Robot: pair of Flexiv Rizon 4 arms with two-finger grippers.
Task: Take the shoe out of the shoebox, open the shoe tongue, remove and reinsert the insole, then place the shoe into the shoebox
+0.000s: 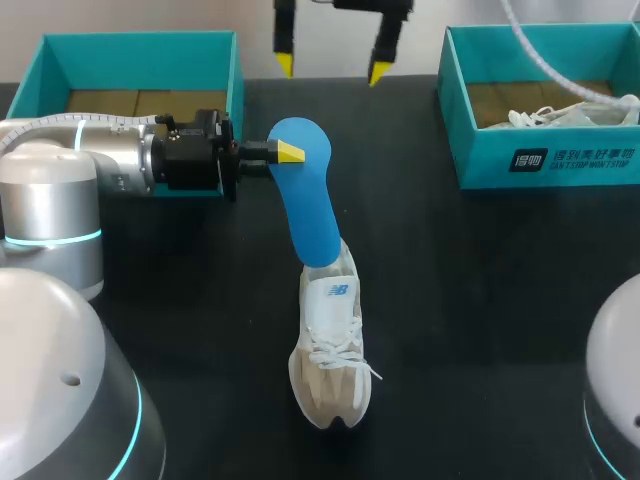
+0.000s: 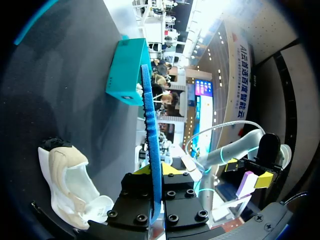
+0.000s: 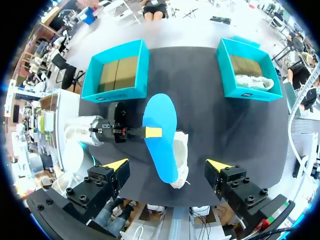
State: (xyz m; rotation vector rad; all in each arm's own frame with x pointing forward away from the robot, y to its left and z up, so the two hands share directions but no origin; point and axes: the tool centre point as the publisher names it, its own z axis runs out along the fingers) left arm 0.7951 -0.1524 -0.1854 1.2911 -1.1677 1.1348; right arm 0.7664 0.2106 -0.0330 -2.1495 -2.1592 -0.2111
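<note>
In the head view, the left gripper [image 1: 288,152] reaches in from the side above the black bench [image 1: 480,300] and is clamped on the broad end of a blue foam insole [image 1: 305,200], one yellow tip lying flat on its upper face. The insole slants down from there, and its narrow end hovers well above a white and beige lace-up shoe [image 1: 330,350], which stands upright near the middle of the bench, outside both boxes, toe towards the near edge. The left teal cardboard shoebox [image 1: 140,70] sits at the far left behind the arm. The right teal cardboard shoebox [image 1: 540,110] sits at the far right with a white laced item [image 1: 570,112] inside. The right gripper [image 1: 332,68] hangs above the far edge with its fingers spread wide and nothing between them. In the left wrist view, the insole [image 2: 151,150] runs edge-on between the two fingers of the left gripper [image 2: 155,171], which press it from both sides; the shoe [image 2: 70,185] lies beside the gripper on the bench [image 2: 65,75]. In the right wrist view, the right gripper [image 3: 167,165] looks straight down with its jaws far apart, high over the insole [image 3: 161,125], the shoe [image 3: 181,150] and the left gripper [image 3: 150,132]. The two shoeboxes [image 3: 117,72] [image 3: 247,75] flank them.
</note>
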